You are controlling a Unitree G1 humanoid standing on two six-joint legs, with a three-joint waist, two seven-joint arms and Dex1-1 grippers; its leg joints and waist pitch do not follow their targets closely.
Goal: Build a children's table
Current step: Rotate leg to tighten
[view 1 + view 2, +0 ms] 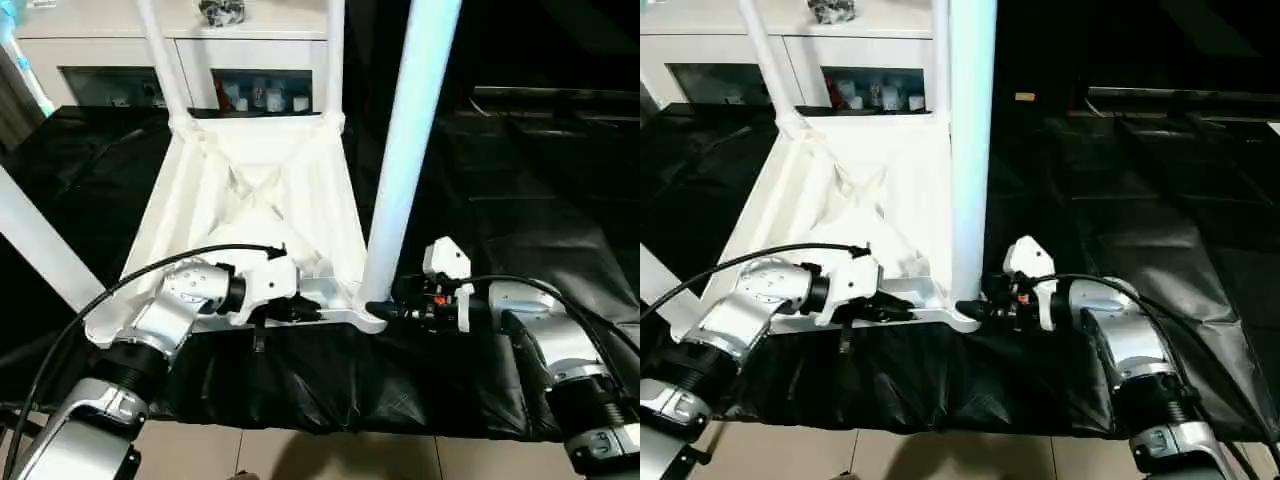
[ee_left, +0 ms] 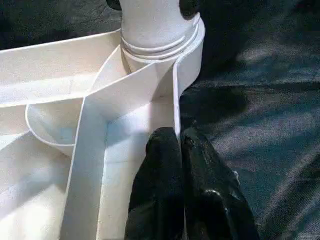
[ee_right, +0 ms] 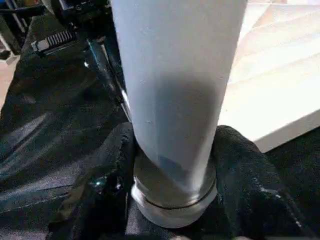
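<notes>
Black sheet (image 1: 520, 200) — tabletop (image 1: 250, 190) upside-down

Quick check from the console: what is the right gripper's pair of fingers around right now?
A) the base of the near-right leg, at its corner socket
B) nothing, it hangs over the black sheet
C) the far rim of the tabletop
A: the right gripper has a finger on each side of the leg, just above its corner socket.

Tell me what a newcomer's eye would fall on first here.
The upturned white tabletop on the black cloth, legs standing in its corners. Nearest, the right gripper clasps the base of the near right leg, while the left gripper is shut on the tabletop's near rim.
</notes>
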